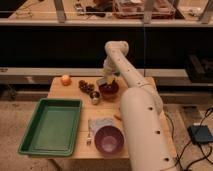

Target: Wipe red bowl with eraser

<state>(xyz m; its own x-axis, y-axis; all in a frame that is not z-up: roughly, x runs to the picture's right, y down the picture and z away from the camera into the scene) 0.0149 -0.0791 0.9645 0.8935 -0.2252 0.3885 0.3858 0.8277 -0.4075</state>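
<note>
The red bowl [110, 90] sits at the back middle of the wooden table [70, 92], small and reddish with a dark inside. My gripper [105, 81] hangs down from the wrist and sits at the bowl's back left rim, right over it. I cannot make out the eraser; it may be hidden at the gripper or behind my arm [135, 105], which covers the table's right side.
A purple bowl [109, 139] stands at the front, with a white cloth [99, 123] and a fork [90, 135] beside it. A green tray [52, 125] fills the left. An orange [66, 79], a dark cluster [86, 86] and a small jar [95, 98] lie left of the red bowl.
</note>
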